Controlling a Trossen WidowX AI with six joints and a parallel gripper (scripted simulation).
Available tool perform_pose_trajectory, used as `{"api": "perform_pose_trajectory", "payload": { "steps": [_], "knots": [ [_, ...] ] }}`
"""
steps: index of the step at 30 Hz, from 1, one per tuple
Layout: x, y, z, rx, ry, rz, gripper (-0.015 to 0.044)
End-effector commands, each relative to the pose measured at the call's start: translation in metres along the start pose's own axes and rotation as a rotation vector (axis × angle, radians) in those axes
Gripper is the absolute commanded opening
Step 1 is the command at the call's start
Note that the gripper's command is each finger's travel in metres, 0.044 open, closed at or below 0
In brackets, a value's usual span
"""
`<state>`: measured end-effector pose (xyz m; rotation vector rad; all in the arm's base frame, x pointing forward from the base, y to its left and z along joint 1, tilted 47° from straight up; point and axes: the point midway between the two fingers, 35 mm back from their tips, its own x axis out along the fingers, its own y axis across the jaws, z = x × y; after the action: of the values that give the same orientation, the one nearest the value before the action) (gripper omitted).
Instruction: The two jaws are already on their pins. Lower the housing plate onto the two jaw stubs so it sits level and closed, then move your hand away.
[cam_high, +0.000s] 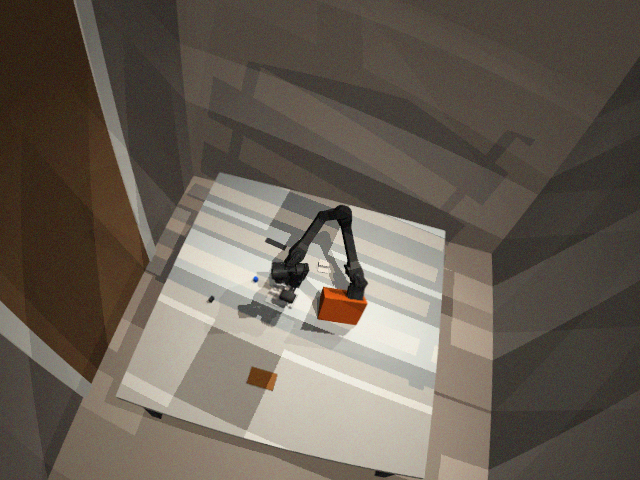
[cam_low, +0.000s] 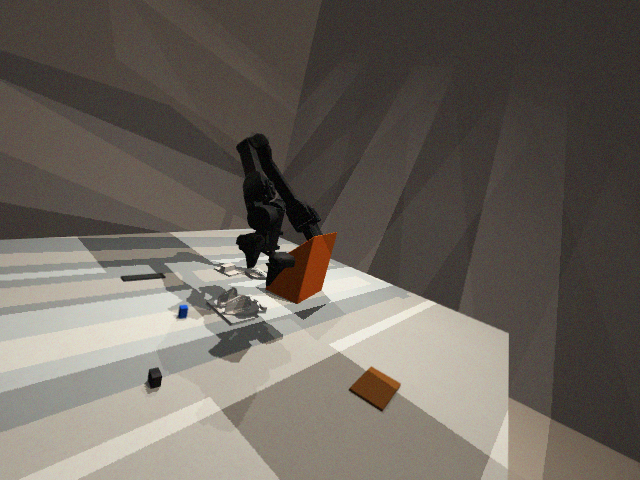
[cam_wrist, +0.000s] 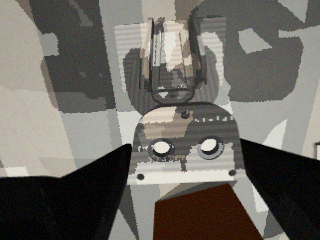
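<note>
My gripper (cam_low: 261, 275) (cam_wrist: 181, 146) is shut on the housing plate, one finger at each side edge. The housing plate (cam_wrist: 185, 163) is grey with a rounded far edge, two large holes and two small corner holes; it also shows between the fingers in the exterior view (cam_low: 253, 273). It is held above the table. The grey jaw assembly (cam_low: 236, 305) (cam_wrist: 171, 65) stands on its flat base, beyond the plate's rounded edge in the wrist view. The plate is apart from it in the exterior view. The pins and stubs are too small or hidden to tell.
A large orange block (cam_high: 341, 307) (cam_low: 313, 268) stands close beside the gripper. A small white piece (cam_high: 323, 266) (cam_low: 227, 268), dark bar (cam_high: 275, 242) (cam_low: 143, 276), blue piece (cam_high: 255, 279) (cam_low: 183, 311), black piece (cam_high: 210, 298) (cam_low: 155, 377) and orange tile (cam_high: 261, 378) (cam_low: 375, 388) lie around.
</note>
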<state>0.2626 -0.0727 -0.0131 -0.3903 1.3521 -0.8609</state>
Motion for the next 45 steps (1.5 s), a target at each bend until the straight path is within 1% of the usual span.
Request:
{"api": "perform_pose_trajectory", "payload": {
  "steps": [1, 19, 45],
  "knots": [
    [0.001, 0.001, -0.001, 0.002, 0.003, 0.001, 0.0351],
    [0.002, 0.002, -0.002, 0.001, 0.003, 0.001, 0.0351],
    [0.044, 0.003, -0.001, 0.001, 0.003, 0.002, 0.0351]
  ]
}}
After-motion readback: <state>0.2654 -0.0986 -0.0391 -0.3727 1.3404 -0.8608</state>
